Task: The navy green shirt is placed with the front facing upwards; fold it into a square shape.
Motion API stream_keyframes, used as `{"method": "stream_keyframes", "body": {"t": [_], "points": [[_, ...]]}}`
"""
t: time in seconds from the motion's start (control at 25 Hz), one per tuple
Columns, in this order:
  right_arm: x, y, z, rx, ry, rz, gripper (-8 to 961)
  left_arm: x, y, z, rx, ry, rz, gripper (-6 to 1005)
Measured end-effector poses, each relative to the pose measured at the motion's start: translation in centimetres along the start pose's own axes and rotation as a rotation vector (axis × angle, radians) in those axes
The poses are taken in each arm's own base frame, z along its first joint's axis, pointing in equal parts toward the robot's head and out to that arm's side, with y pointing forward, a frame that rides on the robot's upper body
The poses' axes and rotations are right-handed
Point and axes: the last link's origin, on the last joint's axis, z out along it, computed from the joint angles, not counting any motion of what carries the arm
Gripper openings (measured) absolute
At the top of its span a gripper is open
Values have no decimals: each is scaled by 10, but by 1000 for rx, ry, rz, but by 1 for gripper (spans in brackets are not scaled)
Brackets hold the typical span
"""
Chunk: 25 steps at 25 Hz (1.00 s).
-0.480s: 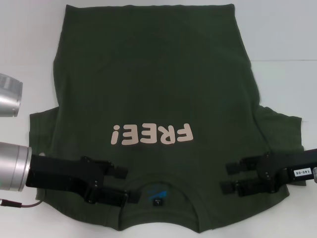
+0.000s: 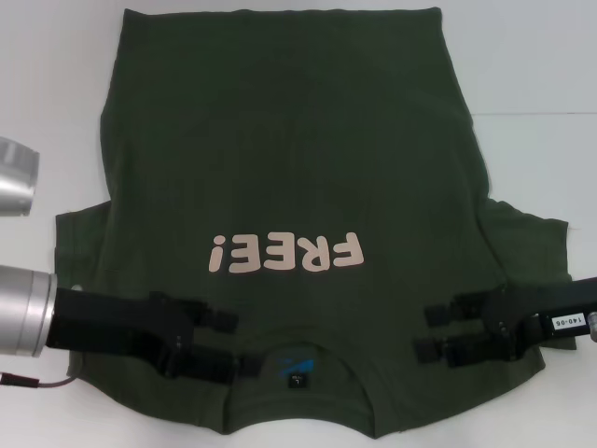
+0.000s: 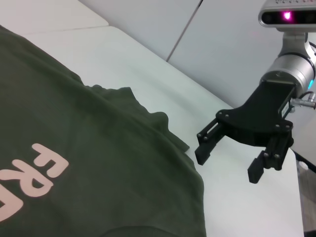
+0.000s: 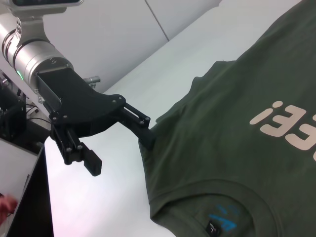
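Observation:
The navy green shirt (image 2: 289,159) lies flat on the white table (image 2: 532,65), front up. Its collar and blue neck label (image 2: 297,364) are at the near edge and its hem at the far edge. The pink "FREE!" print (image 2: 284,252) reads upside down. My left gripper (image 2: 242,343) is open over the shirt's left shoulder beside the collar. It also shows in the right wrist view (image 4: 121,148), one finger at the sleeve edge. My right gripper (image 2: 424,333) is open over the right shoulder. It also shows in the left wrist view (image 3: 227,160). Neither holds cloth.
A silver segment of my left arm (image 2: 14,177) hangs over the table's left side. Bare white table runs along both sides of the shirt. Dark equipment (image 4: 15,123) stands past the table edge in the right wrist view.
Both grippers have shifted very slightly over the shoulders. The shirt has not moved.

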Motion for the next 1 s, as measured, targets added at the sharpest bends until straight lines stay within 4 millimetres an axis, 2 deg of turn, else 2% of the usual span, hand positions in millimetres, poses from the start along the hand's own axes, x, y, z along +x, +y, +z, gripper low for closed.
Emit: {"method": "stream_keyframes", "body": {"t": [0.2,0.44,0.56,0.72,1.0], "points": [[-8,-7,-5,41,-72,101,807,1,-14,-19,88,88,-155,859],[-31,-23,-13,117,-186,349,807,-11,-42,-74,259,321,-528,859],[-40,-32,-14,151,-219,460,807,-23,-48,-89,275,409,-642,859],[-50,-41,-12,163,-240,515,808,-38,-56,-96,288,474,-738,859],[-64,-48,-16,183,-255,544,808,-52,-75,-91,390,501,-815,860]]}}
